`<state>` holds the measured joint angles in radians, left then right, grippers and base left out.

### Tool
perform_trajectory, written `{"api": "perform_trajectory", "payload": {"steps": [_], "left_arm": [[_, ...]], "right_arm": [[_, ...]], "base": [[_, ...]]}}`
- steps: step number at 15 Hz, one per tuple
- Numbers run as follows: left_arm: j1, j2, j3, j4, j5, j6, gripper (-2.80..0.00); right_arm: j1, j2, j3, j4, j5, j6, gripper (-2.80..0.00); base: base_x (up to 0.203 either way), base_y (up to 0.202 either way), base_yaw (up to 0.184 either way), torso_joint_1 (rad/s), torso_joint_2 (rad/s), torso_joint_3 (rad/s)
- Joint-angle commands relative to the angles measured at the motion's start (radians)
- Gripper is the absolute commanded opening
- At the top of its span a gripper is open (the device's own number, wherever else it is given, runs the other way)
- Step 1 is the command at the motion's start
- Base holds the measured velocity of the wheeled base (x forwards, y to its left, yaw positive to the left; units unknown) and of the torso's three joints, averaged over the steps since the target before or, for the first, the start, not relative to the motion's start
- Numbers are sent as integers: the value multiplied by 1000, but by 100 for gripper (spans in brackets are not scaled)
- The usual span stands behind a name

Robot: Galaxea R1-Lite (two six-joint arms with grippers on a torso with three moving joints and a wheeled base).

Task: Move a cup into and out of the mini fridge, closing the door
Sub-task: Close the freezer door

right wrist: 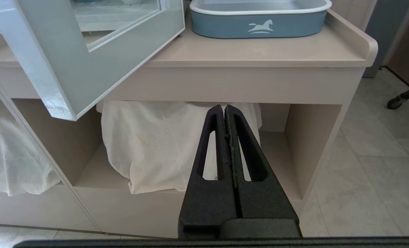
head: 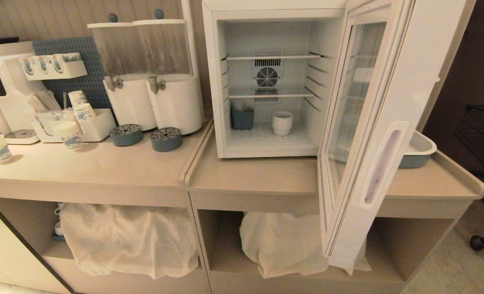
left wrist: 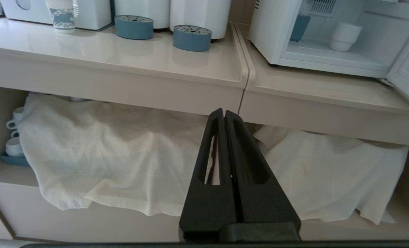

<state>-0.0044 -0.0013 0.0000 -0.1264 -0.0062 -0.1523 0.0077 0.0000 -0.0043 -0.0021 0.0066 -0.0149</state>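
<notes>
- The mini fridge [head: 266,81] stands on the bench [head: 258,175] at about 12 o'clock in the head view, set back against the wall so a strip of bench lies bare in front of it.
- Its door [head: 372,134] is swung wide toward 3 o'clock, hinged on the right side, which leaves the whole interior open to reach.
- The cup [head: 282,123] sits upright on the fridge floor, below 2 wire shelves and at 6 o'clock from the rear fan [head: 267,76]; a small blue-grey holder [head: 242,118] stands at 9 o'clock from it, apart from it.
- That central spot on the lowest level probably suits a straight reach in with the lower shelf overhead.
- The left pincer [left wrist: 224,115] is closed and empty, held low before the cloth-covered lower shelf [left wrist: 121,155], well short of the fridge.
- The right pincer [right wrist: 224,110] is likewise closed with nothing in it, below the door's lower corner and near a blue tub [right wrist: 259,20] at the bench's right end.
- Both arms look parked, so my guess is that taking the cup out and shutting the door lie ahead.
</notes>
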Motion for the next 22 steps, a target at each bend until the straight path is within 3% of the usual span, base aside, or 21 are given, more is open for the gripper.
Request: {"api": "perform_trajectory", "payload": {"steps": [1, 6, 8, 11, 14, 16, 20, 22], "left_arm": [[0, -3, 40, -1, 0, -1, -280], [0, -3, 40, -2, 2, -3, -280], [0, -3, 40, -2, 0, -3, -280], [0, -3, 40, -2, 1, -3, -280], [0, -3, 40, -2, 2, -4, -280], [0, -3, 40, -2, 2, -4, -280], [0, -2, 40, -2, 2, -4, -280], [0, -3, 40, -2, 2, -4, -280]], "right_arm": [[0, 2, 1, -1, 1, 0, -280], [0, 1, -21, 1, -6, 20, -280], [0, 3, -164, 54, -3, 14, -280], [1, 48, -470, 243, 45, -1, -280], [18, 271, -720, 328, 89, -9, -280], [106, 418, -849, 355, 115, -10, -280], [403, 616, -966, 366, 124, 57, -280], [436, 722, -971, 314, 134, 121, -280]], "base": [[0, 0, 0, 0, 0, 0], [0, 0, 0, 0, 0, 0], [0, 0, 0, 0, 0, 0], [0, 0, 0, 0, 0, 0], [0, 0, 0, 0, 0, 0], [0, 0, 0, 0, 0, 0], [0, 0, 0, 0, 0, 0], [0, 0, 0, 0, 0, 0]]}}
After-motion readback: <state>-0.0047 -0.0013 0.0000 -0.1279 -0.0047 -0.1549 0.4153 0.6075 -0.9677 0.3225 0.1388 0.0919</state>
